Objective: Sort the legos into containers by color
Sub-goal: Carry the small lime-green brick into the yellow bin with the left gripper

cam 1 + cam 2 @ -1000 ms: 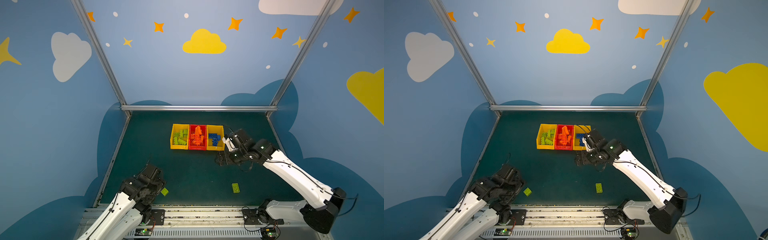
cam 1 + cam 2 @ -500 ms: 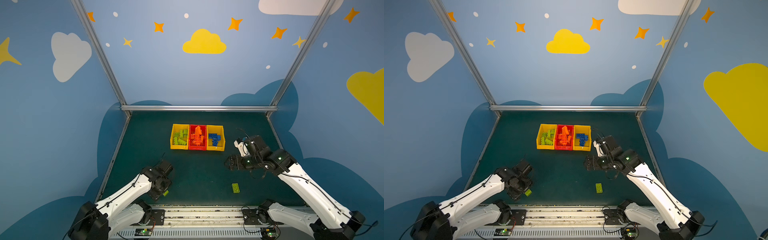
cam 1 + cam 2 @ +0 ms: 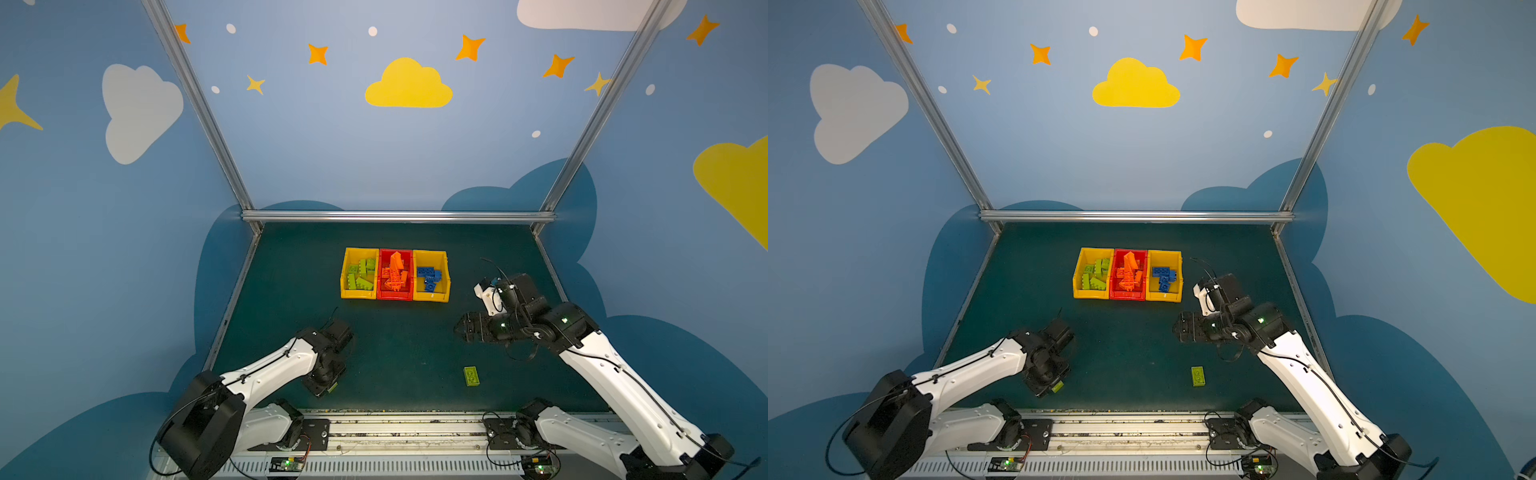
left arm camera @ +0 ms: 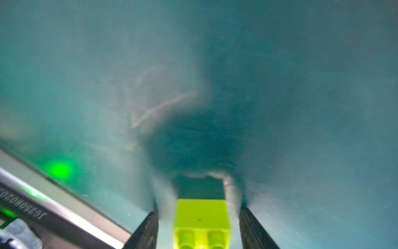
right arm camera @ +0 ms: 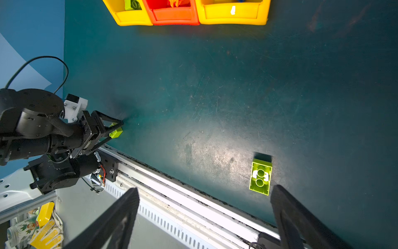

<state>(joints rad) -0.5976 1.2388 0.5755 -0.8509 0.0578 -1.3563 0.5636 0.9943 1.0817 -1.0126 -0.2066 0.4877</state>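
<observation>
Left side: within the last second the left gripper has come down over the small green brick at the near edge of the surface, and its fingers have narrowed. In the left wrist view they stand apart, one on each flank of the brick, with a gap at both sides. It is not yet clamped; judged to be mid-closure. The brick lies on the surface.

Centre: three containers stand in a touching row. The left yellow bin holds green legos, the red bin holds orange legos, and the right yellow bin holds blue legos.

Right side: the oblong green brick lies loose on the surface. The right gripper has drawn back from the right yellow bin. It is empty, fingers wide apart, and hangs between the bins and that brick.

Finding: two green bricks remain, both due for the left yellow bin.

Views: both top views hide the left fingers under the wrist, and only a sliver of green shows. The left wrist view alone shows the flank gaps. The right wrist view shows both loose bricks together.
</observation>
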